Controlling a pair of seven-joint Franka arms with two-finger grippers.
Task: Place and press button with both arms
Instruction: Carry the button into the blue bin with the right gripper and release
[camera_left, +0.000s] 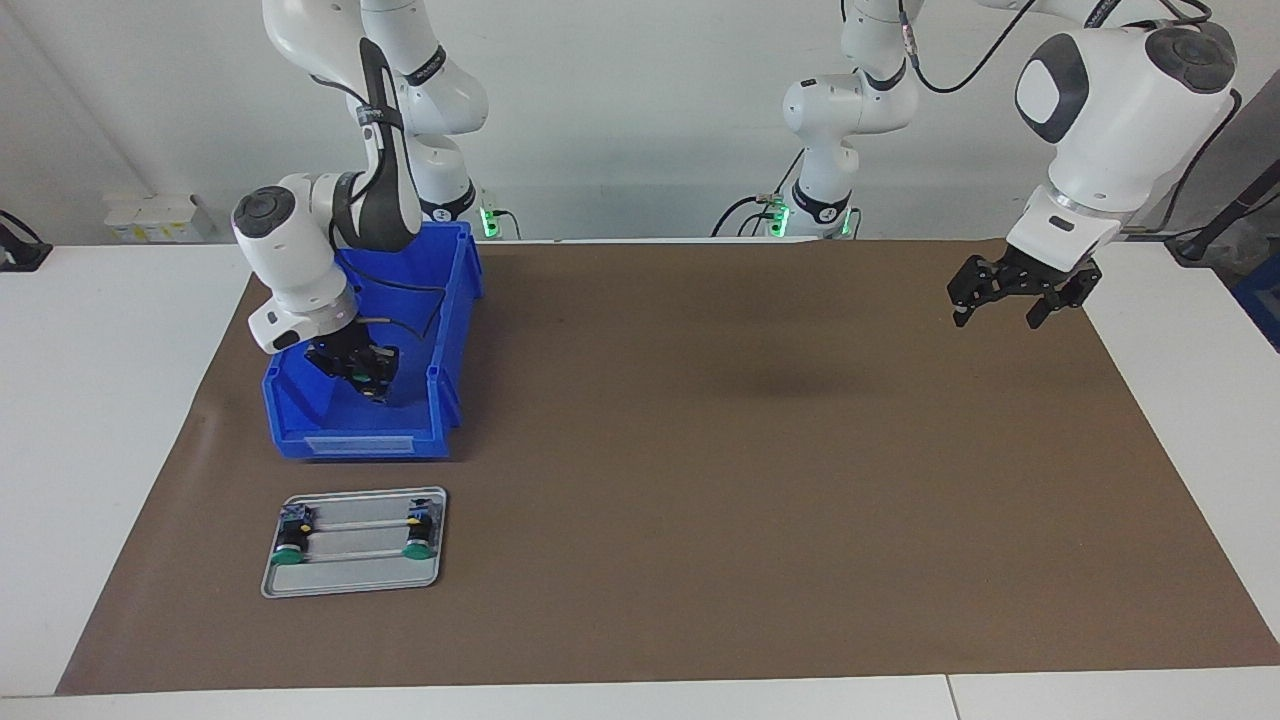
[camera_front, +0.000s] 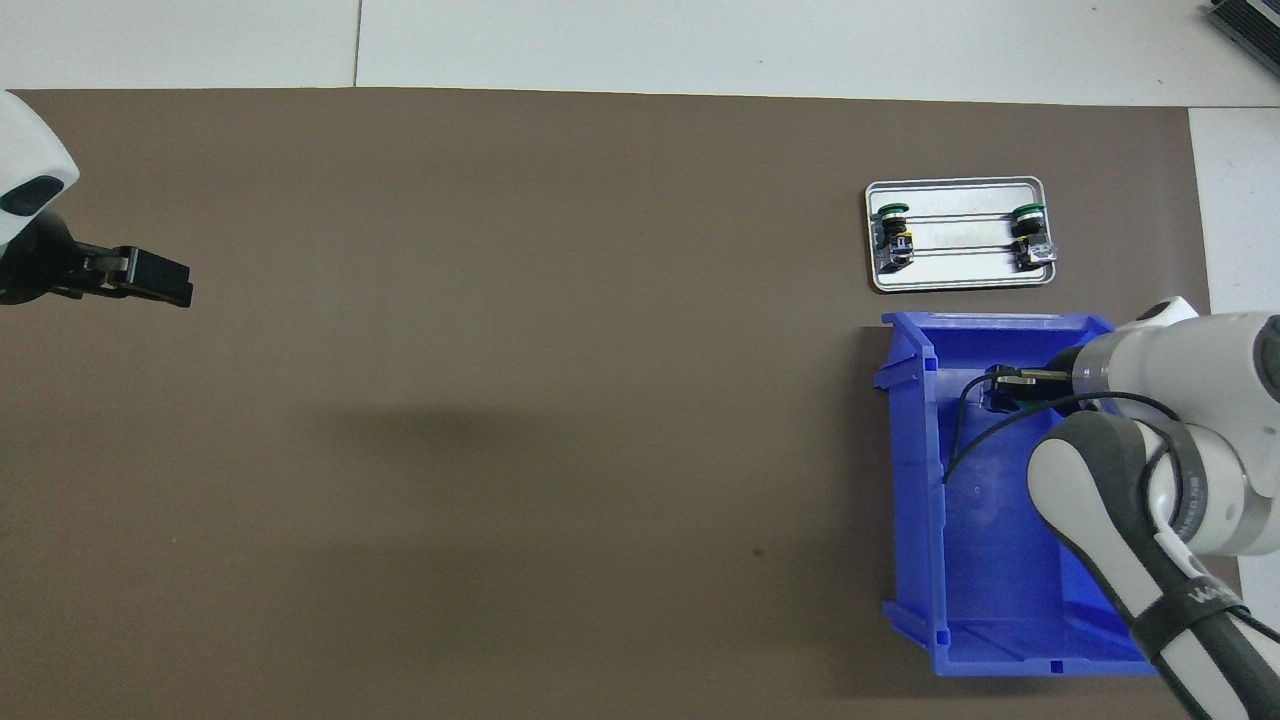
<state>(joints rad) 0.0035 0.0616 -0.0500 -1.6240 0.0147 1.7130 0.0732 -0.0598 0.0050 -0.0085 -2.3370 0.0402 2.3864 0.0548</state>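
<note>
Our right gripper (camera_left: 372, 378) is down in the blue bin (camera_left: 445, 330), seemingly clamped on the button (camera_left: 383, 381); left gripper (camera_left: 1003, 305) waits, fingers apart. Letting go and moving away remain.

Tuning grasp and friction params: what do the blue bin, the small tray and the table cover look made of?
Blue bin: likely moulded plastic, uniform glossy blue with ribbed walls.
Tray: looks like metal, silver-grey with a rolled rim and soft sheen.
Table cover: matte brown sheet, paper or felt-like; cannot tell which.
</note>
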